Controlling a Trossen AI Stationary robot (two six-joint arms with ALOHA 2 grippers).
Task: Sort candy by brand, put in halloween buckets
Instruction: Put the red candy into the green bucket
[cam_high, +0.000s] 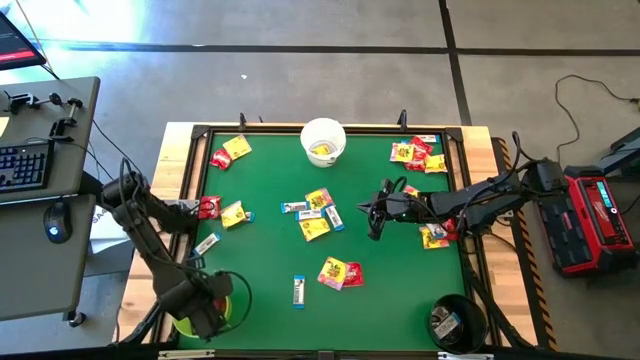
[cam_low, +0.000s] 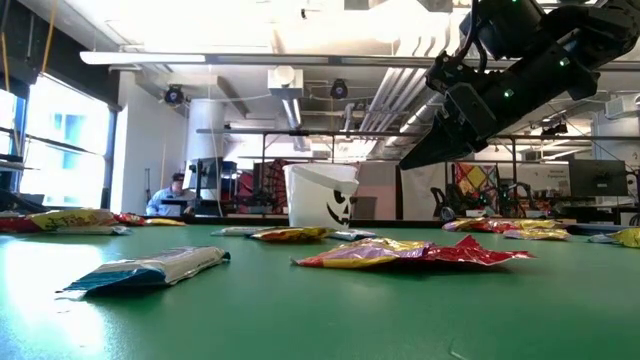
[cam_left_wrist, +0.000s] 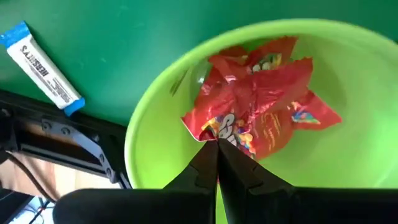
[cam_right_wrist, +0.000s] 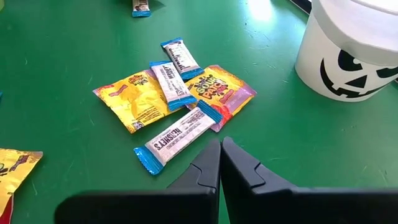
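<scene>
1. The left gripper (cam_left_wrist: 217, 152) is seen pinched closed and empty above the lime green bucket (cam_left_wrist: 155, 118), at the table's near left corner, where red packets (cam_left_wrist: 261, 112) are already dropped.
2. The right gripper (cam_right_wrist: 221, 155) is closed tight too, held over the middle pile of white-and-blue bars (cam_right_wrist: 177, 134) and yellow packets (cam_right_wrist: 134, 99).
3. Next, its fingers must be opened for a bar.
4. Farther off, the white bucket (cam_high: 323, 141) is waiting.
</scene>
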